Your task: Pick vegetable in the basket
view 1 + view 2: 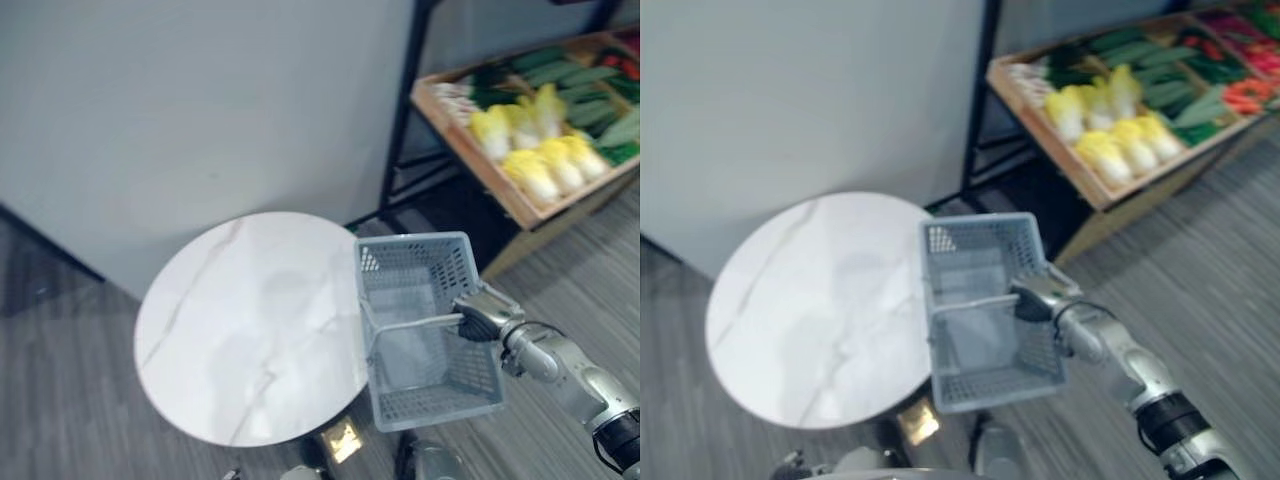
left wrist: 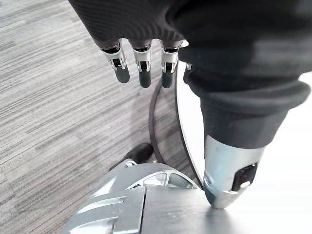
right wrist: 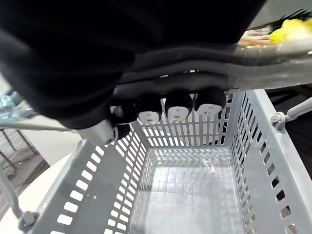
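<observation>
The yellow-white cabbages (image 1: 540, 150) lay untouched on their wooden shelf (image 1: 462, 150), well apart from the empty grey plastic basket (image 1: 440, 402). The right hand (image 1: 480, 318) was clamped on its handle by the round white marble surface (image 1: 240, 330). The left hand (image 2: 142, 61) hung slack-fingered. All the picking seemed left to do.

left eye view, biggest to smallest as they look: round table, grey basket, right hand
1. round table
2. grey basket
3. right hand
The held basket may be nearer the camera.

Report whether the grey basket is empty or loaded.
Empty: in the right wrist view the basket, held by the right hand, has a bare floor; the vegetables lie in the wooden crate.
</observation>
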Controlling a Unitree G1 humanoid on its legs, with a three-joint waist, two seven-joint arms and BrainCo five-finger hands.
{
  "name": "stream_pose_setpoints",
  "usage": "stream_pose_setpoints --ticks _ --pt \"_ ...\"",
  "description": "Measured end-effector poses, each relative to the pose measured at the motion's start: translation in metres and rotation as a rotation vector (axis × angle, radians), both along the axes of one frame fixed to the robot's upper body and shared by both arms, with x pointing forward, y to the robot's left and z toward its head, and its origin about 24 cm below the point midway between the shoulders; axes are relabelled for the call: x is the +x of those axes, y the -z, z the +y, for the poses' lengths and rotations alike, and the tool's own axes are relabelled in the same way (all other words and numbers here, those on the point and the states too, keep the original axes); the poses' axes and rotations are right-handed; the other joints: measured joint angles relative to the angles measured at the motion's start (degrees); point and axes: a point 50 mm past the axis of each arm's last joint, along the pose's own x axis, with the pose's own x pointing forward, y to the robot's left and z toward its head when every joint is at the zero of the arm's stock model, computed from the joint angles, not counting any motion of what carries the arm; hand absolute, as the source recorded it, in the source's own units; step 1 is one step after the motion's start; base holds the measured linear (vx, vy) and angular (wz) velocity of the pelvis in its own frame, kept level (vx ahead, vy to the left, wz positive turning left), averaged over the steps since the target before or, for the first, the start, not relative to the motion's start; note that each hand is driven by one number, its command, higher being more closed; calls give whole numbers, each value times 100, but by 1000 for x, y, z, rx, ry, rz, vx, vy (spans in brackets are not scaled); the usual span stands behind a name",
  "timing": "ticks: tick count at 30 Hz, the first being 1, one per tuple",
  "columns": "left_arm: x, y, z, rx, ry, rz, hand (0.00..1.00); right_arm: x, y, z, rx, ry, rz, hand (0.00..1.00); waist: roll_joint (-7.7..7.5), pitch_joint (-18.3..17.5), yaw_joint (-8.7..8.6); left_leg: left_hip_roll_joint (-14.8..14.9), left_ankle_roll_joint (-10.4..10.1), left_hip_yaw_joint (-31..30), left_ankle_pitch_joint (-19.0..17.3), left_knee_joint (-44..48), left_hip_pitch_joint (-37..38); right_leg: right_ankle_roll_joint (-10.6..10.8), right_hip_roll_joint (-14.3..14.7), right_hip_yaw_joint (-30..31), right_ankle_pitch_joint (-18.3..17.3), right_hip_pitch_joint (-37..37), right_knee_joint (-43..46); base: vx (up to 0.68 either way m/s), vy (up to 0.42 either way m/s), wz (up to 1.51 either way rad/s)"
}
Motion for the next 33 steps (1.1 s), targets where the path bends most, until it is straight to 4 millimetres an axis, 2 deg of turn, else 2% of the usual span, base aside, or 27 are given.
stream_pose_setpoints --ticks 1,2,3,5,6,7,8,9,11,13,14,15,17,18,19,20,21,23,24,25,26,28,30,33 --pt "0 -1 3 6 3 3 0 3 -2 6 -8 -27 -7 100 -84 -54 33 125 3 325 -3 123 -20 -59 -278 -196 -34 97 242 -170 -103 -152" --pt "2 -1 5 10 2 -3 0 6 -3 11 -13 -49 -8 100 -88 -63 116 352 -4 699 -2 295 -33 -60 -560 -277 -31 196 496 -145 -95 -145" --pt "2 -2 5 11 2 -4 0 6 -3 12 -13 -53 -7 100 -88 -68 125 408 -13 785 3 320 -35 -53 -602 -266 -27 227 522 -166 -156 -134" --pt "2 -3 9 22 4 -2 0 6 -3 18 1 -76 -5 100 -87 -198 138 685 -129 1055 100 433 -207 105 -761 -182 89 307 431 -157 -224 -93" --pt "3 -4 14 35 5 -2 0 7 -3 21 12 -84 -7 100 -187 -304 126 774 -200 1222 232 443 -321 327 -769 -2 334 329 40 -206 -369 -100" --pt "4 -2 10 22 -1 5 0 7 -3 20 2 -78 -4 100 -25 -383 153 867 -306 1266 358 333 -406 391 -420 -50 252 331 -424 -247 -436 -153" --pt "0 2 1 -2 -12 22 0 8 -4 18 -13 -71 -8 100 92 -454 253 799 -289 1277 515 218 -351 409 -175 -56 237 385 -1036 -203 -374 -157" --pt "0 3 -3 -8 -15 24 0 10 -5 17 -17 -63 -13 100 158 -495 244 885 -320 1555 632 192 -248 523 -91 -153 163 455 -1361 -133 -284 -141" --pt "2 3 -5 -14 -11 19 0 10 -5 17 -19 -58 -14 100 130 -487 186 1098 -318 1835 635 522 -177 773 -14 -349 -13 527 -1579 -88 -292 -79" --pt "4 5 -13 -38 -11 15 0 9 -5 17 -20 -59 -14 100 193 -463 32 1419 -299 1868 653 921 -181 764 173 -471 -20 750 -1925 -88 -327 -32" --pt "7 5 -18 -51 -3 10 0 7 -3 16 -15 -56 -9 100 241 -431 -79 1689 -305 1826 660 1280 -200 763 306 -574 -20 982 -2223 -76 -239 -14" --pt "8 5 -16 -41 12 9 0 4 -1 15 -11 -51 -4 100 276 -407 -90 1865 -333 1704 718 1525 -194 760 415 -565 -22 1126 -2401 -105 -204 -27" --pt "10 5 -18 -43 16 3 0 -1 6 12 -6 -38 12 100 282 -357 -79 1940 -453 1098 1118 1795 -206 748 473 -396 -26 1272 -2573 -114 -159 -47" --pt "9 6 -22 -50 14 -1 0 -4 9 11 -6 -32 24 100 230 -265 -54 1867 -597 411 1294 1955 -253 737 474 -103 -25 1285 -2592 -135 -97 -88" --pt "6 6 -25 -59 6 -1 0 -3 11 10 -6 -30 28 100 284 -250 -11 1438 -955 -616 832 2000 -315 745 363 219 5 1257 -2665 -202 1 -172" --pt "-1 8 -29 -70 0 5 0 -1 11 9 -2 -35 31 100 329 -246 52 617 -1044 -1857 192 1728 -251 691 347 796 55 1031 -2694 -164 92 -195" --pt "-3 8 -32 -76 -1 4 0 0 13 5 -1 -21 42 100 382 -220 93 274 -1039 -2309 -28 1381 -165 654 451 1048 111 938 -2739 -131 135 -182" --pt "-3 8 -33 -81 0 6 0 -1 20 -1 -17 5 70 100 428 -183 88 125 -985 -2641 -293 804 68 668 632 1254 159 832 -2761 -36 89 -92" --pt "-3 9 -35 -90 0 8 0 0 22 -13 -51 35 86 100 505 -186 91 113 -983 -3077 -530 514 277 744 727 1405 266 720 -2824 20 103 -58" --pt "-2 9 -37 -94 -1 5 0 1 22 -19 -68 50 88 100 531 -155 91 102 -946 -3205 -658 463 306 790 748 1471 360 712 -2916 26 143 -70" --pt "-1 8 -34 -88 -10 -4 0 1 25 -27 -86 79 106 100 424 -84 111 16 -934 -3106 -742 457 287 866 720 1598 529 712 -3147 28 165 -56" --pt "0 7 -30 -79 -23 -11 0 0 29 -36 -107 107 127 100 355 -22 106 -122 -876 -2928 -794 467 280 971 558 1679 902 807 -3488 22 133 -37" --pt "0 8 -32 -85 -21 -13 0 -1 29 -50 -117 156 133 100 426 2 45 -286 -771 -2886 -861 535 296 1032 433 1700 1004 896 -3647 49 127 -10" --pt "1 7 -33 -86 -19 -18 0 -6 30 -60 -102 207 142 100 537 15 11 -305 -729 -2910 -920 537 296 1054 435 1745 1019 870 -3652 65 49 -9"
